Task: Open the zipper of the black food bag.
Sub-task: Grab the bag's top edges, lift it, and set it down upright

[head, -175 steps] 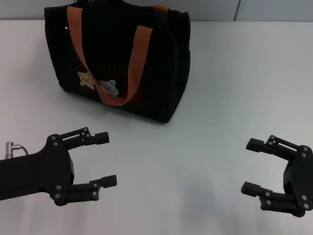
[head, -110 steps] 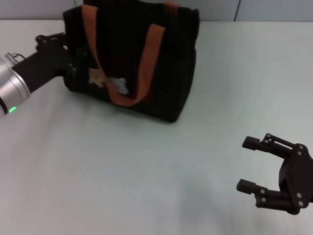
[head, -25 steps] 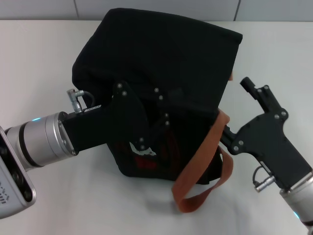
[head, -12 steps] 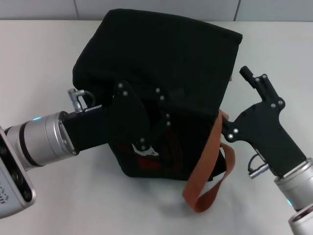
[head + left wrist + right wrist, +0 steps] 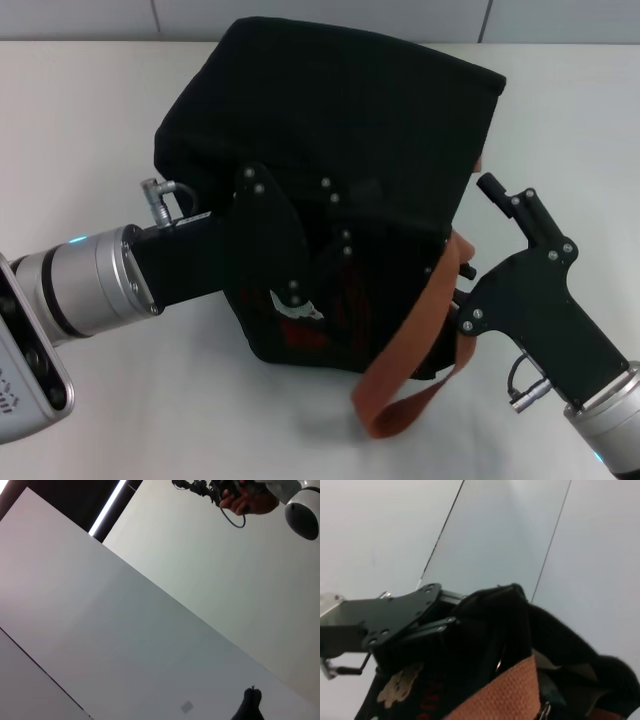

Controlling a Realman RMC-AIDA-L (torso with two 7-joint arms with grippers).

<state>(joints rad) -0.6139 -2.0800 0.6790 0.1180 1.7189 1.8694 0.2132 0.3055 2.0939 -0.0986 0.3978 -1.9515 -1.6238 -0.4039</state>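
Observation:
The black food bag point(image 5: 340, 130) is tipped toward me, one end facing up and its opening facing right. My left gripper point(image 5: 310, 275) is shut on the fabric at the edge, just above the red patch point(image 5: 300, 335). The right wrist view shows that left gripper point(image 5: 447, 610) clamping the bag's edge point(image 5: 485, 600), with a tan bear patch point(image 5: 395, 687) below it. My right gripper point(image 5: 470, 232) is open at the bag's right corner, one finger point(image 5: 500, 198) pointing up and the other behind the orange strap point(image 5: 410, 370). I cannot make out the zipper.
The bag rests on a white table point(image 5: 90, 110) with a grey wall behind it. The loose orange strap loops down onto the table in front of the bag. The left wrist view shows mostly wall and ceiling.
My right gripper has moved to the bag's right corner. The orange strap has swung and its loop has shifted left. The left gripper has closed on the bag.

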